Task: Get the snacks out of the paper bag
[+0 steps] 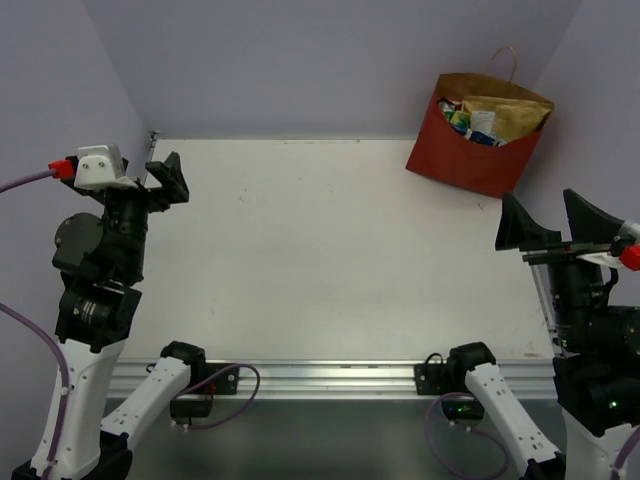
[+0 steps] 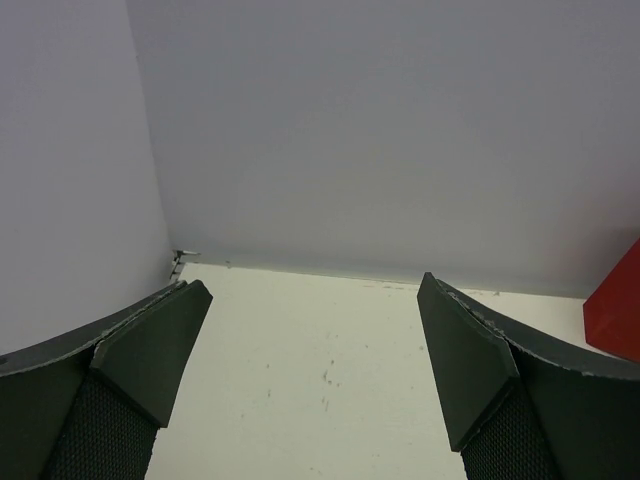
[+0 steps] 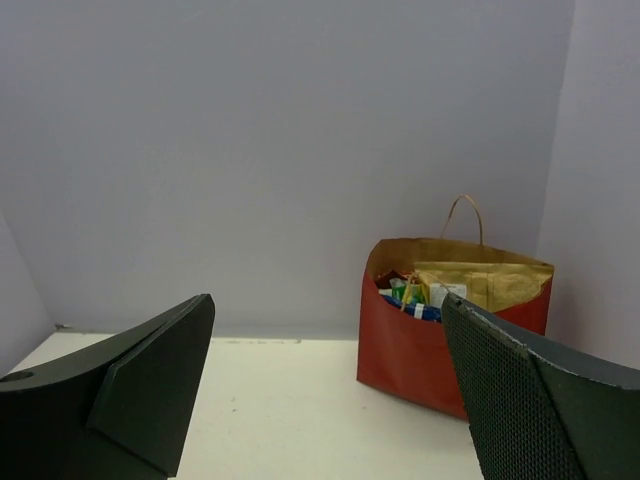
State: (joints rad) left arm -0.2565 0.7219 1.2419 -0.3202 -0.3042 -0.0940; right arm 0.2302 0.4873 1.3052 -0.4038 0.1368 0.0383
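Top external view: bag [image 1: 468, 160] stands at the tabletop's [image 1: 330, 260] far right corner, ahead of the spread-apart right end effector [image 1: 549, 222]; left end effector [image 1: 168, 181], also apart, sits far off.

White scuffed tabletop [image 1: 330, 260], plain lavender-grey walls [image 1: 300, 60], metal rail [image 1: 330, 378] at near edge

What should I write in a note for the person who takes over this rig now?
Left gripper: jaws open, empty, over the far left of the table.
Right gripper: jaws open, empty, short of the paper bag.
The bag stands at the far right corner, snacks inside.
Done: no packet is out yet.
Left: take all of them out.
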